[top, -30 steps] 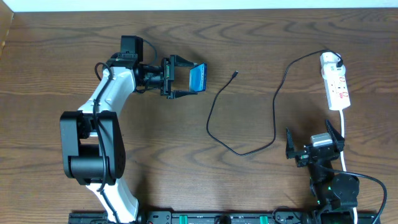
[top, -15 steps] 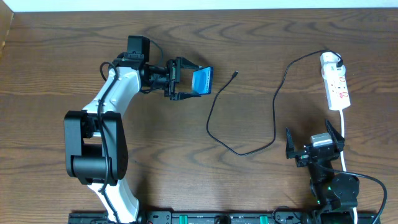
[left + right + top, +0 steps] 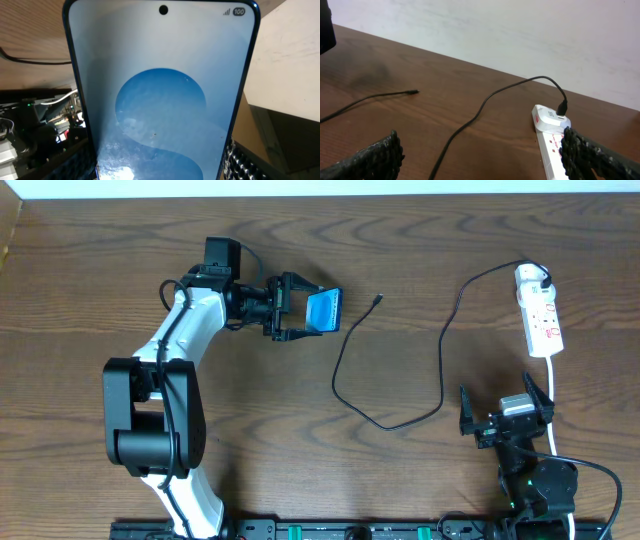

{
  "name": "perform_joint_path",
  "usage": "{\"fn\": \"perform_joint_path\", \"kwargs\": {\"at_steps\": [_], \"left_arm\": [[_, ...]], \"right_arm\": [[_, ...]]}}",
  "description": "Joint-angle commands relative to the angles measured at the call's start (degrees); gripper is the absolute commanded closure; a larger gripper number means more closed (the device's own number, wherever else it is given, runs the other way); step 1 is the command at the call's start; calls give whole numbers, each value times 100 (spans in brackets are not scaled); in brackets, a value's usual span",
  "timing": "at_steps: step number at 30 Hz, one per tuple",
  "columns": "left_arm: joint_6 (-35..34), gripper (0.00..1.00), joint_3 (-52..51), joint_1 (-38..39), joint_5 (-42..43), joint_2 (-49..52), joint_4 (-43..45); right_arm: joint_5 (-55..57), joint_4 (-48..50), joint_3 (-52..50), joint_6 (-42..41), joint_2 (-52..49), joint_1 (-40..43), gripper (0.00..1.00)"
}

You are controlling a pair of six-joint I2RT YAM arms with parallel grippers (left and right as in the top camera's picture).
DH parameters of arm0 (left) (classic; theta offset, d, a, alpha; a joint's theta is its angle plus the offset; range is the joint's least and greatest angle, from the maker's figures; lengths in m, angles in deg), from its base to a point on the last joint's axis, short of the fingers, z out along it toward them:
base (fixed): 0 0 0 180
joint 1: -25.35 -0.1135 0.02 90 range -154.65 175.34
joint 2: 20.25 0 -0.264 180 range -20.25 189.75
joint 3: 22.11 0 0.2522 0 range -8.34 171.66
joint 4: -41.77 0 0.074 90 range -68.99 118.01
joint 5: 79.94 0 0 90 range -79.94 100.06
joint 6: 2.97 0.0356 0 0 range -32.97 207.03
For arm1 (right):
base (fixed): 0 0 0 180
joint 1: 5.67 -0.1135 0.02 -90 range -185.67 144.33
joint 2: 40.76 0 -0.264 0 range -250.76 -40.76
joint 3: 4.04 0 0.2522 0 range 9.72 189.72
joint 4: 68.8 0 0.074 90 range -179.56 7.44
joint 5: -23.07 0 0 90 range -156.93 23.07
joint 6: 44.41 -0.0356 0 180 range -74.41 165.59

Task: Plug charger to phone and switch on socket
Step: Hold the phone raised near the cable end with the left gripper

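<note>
wooden table [image 3: 120, 260] — one phone [image 3: 324, 310], one charger [image 3: 334, 375], one socket [image 3: 541, 320].

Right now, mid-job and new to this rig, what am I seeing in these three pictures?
Two robot arms work at a wooden table. One picture looks down from above; the other two come from a camera on each wrist. The left end effector holds the phone, whose blue screen fills the left wrist view. The right end effector is open and empty. On the table lie the charger, its small end free, and the white socket, with the charger's other end plugged in.
</note>
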Motion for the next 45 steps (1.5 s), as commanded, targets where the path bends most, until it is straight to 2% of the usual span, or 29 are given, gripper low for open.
{"fn": "perform_joint_path", "kwargs": {"at_steps": [1,28,36,42,45], "left_arm": [[-57,36,168,20,90,-160,85],[162,36,168,7,52,-160,109],[1102,36,168,7,-861,-160,107],[2111,36,168,7,-1690,-160,103],[2319,36,168,7,-2013,-160,103]], "right_arm": [[-33,-22,-9,-52,35,-39,1],[-37,-15,-9,-50,35,-39,1],[-50,57,-9,-61,35,-39,1],[-356,111,-7,-654,-39,-39,1],[-658,203,2,-1025,-195,-39,1]]}}
